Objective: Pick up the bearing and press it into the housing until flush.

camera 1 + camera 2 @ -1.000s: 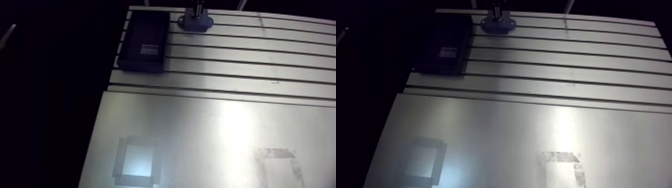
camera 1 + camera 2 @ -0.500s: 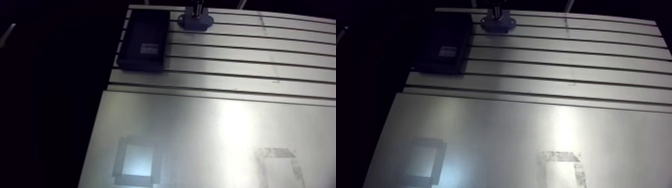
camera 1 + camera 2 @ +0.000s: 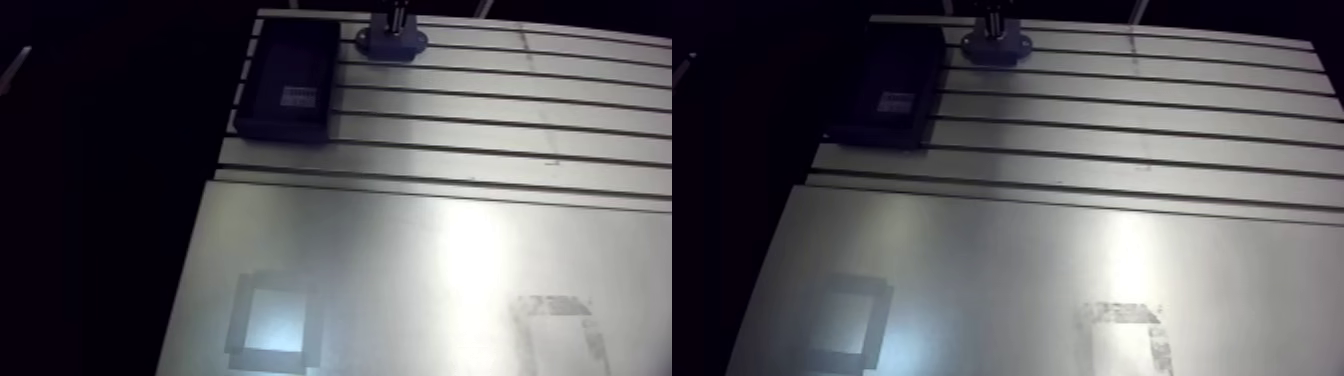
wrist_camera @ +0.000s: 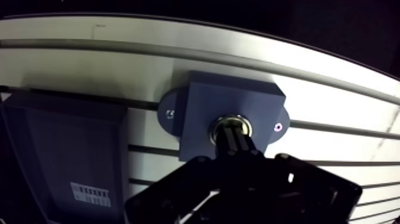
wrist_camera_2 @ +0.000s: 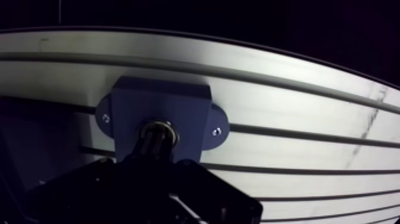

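My gripper [image 4: 233, 138] has its two fingers drawn together with only a thin seam between them, and their tips bear down on the bearing [image 4: 231, 120]. The bearing shows as a bright metal ring in the bore of the blue-grey housing [image 4: 238, 98]. I judge this to be the pressing step, with pick-up and placement done. The next move calls for a straight push down the bore axis, with no side load, stopping once the ring sits level with the housing face.

I cannot tell whether it is flush yet, because the fingertips cover the ring's middle and near side. The housing stands on the slotted surface [image 4: 333, 98], just beside a dark tray [image 4: 59, 149] with a label. In the arm view the gripper is cut off at the top edge, above the housing.
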Robot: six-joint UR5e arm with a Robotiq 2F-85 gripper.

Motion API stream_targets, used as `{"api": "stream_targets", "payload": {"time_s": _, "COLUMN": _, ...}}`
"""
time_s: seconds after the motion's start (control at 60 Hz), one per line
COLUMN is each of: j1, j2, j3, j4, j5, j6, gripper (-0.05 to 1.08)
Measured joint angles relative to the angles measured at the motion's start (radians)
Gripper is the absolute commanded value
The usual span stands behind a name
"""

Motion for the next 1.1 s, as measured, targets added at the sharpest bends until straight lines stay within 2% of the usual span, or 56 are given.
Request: {"api": "stream_targets", "payload": {"time_s": 1.1, "j1": 0.000, "j2": 0.007, "j3": -0.007, "j4": 0.000, "j5": -0.002, "j6": -0.005, "gripper": 1.08}}
